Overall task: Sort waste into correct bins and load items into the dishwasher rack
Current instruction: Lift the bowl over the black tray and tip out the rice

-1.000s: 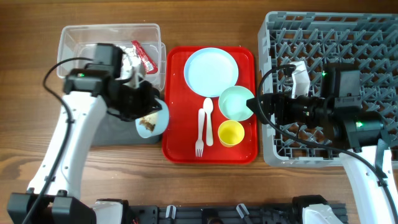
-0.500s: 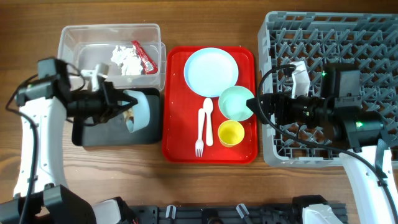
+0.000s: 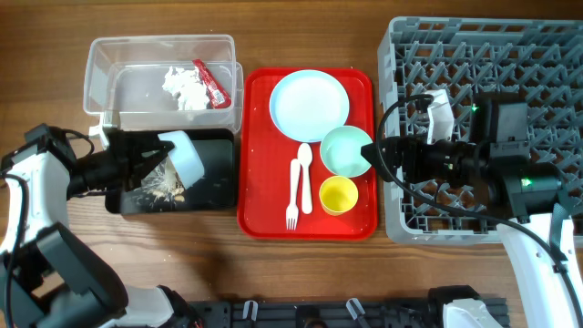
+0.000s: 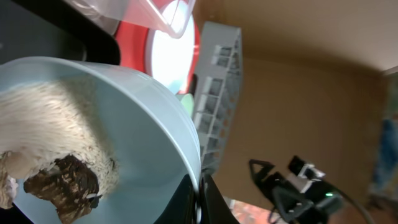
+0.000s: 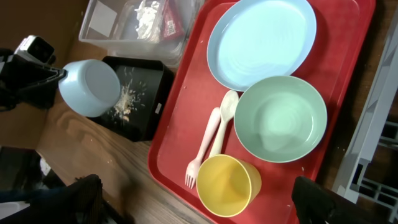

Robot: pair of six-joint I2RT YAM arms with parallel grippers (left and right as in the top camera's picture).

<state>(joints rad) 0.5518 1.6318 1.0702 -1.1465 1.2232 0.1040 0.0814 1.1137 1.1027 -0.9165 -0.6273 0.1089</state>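
The serving tray [image 3: 260, 196] sits mid-worktop [image 3: 301, 273], with the rack [image 3: 474, 55] just beside it at 3 o'clock. At its 9 o'clock lie both bins: the tub [image 3: 137, 87] toward 10 o'clock and the shallow tray [image 3: 214, 178] toward 8 o'clock, close against each other.

In the tub's 3 o'clock half lies the tissue [image 3: 185, 88], with the wrapper [image 3: 210, 82] at its 3 o'clock. Food scraps [image 3: 164, 189] lie in the shallow tray. The tipped bowl [image 3: 187, 155] hangs over that tray, at the scraps' 1 o'clock.

On the serving tray, the plate [image 3: 310, 100] lies at 12 o'clock. The upright bowl [image 3: 346, 150] is at the plate's 5 o'clock, and the cup [image 3: 338, 195] at that bowl's 6 o'clock. The spoon [image 3: 304, 178] lies at the cup's 9 o'clock, with the fork [image 3: 293, 196] alongside it.
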